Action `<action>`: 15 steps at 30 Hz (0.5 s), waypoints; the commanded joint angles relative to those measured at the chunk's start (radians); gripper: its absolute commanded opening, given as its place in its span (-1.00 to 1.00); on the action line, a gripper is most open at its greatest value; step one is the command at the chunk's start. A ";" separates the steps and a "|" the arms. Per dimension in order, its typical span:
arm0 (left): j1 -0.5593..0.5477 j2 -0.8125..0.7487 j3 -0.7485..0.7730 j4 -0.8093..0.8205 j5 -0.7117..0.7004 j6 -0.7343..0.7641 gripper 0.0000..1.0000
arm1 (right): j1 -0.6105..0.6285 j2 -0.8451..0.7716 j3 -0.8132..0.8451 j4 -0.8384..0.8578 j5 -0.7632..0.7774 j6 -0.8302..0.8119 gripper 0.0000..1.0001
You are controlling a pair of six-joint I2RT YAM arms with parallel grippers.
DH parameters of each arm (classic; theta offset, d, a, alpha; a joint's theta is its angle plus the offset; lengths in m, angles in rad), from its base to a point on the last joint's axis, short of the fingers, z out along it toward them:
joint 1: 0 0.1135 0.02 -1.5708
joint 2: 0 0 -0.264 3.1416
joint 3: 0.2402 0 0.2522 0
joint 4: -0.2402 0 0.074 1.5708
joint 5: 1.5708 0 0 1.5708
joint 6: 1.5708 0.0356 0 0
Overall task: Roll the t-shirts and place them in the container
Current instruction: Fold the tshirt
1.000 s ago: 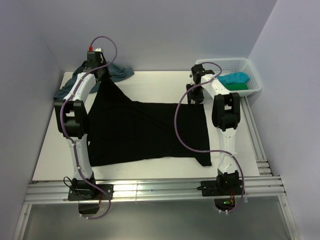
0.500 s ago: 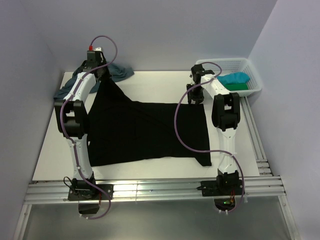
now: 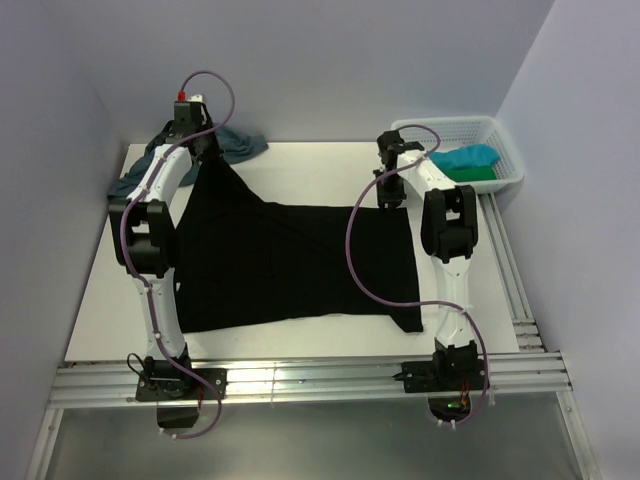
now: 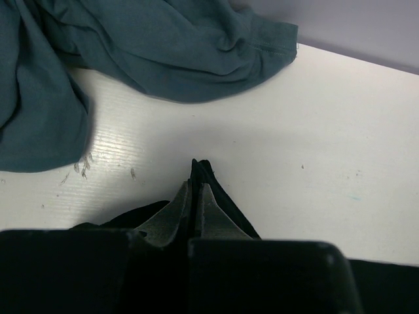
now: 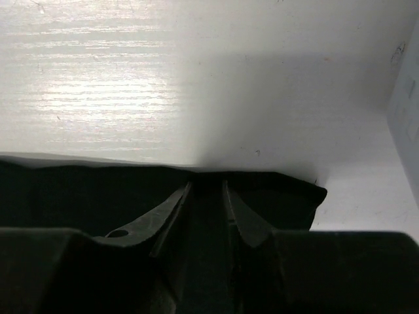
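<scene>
Black t-shirt (image 3: pixel 290 260) is spread across the middle of the desk (image 3: pixel 300 170), between my two arms, mostly flat with a few creases. Its far-left corner is drawn into a peak toward the back edge, and one flap sticks out at the near right. My left fingers (image 4: pixel 171 219) are pressed together on that peak, with a small tip of black cloth poking out past the tips, so it is pinched. My right fingers (image 5: pixel 167 212) sit at the shirt's far-right corner, straddling the edge with a narrow gap. Black cloth fills the space between them, but I can't tell whether they actually bite on it. On that side the corner lies flat on the desk, with bare white surface just beyond it. A dusty-blue t-shirt (image 4: pixel 163 46) is crumpled at the far-left corner of the desk, near the left fingers and apart from the black cloth. At far right a white mesh basket (image 3: pixel 452 122) holds a turquoise t-shirt (image 3: pixel 470 156) lying on a green t-shirt (image 3: pixel 480 173).
</scene>
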 commanded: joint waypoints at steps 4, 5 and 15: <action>-0.007 -0.035 0.048 0.001 -0.003 0.005 -0.99 | -0.050 -0.039 -0.051 -0.007 0.168 0.121 -0.52; -0.007 -0.035 0.050 0.001 -0.003 0.005 -0.99 | -0.045 -0.042 -0.066 0.000 0.168 0.123 -0.69; 0.010 -0.050 0.015 0.004 -0.017 -0.031 -0.99 | 0.028 -0.087 -0.096 0.029 0.140 0.137 -0.94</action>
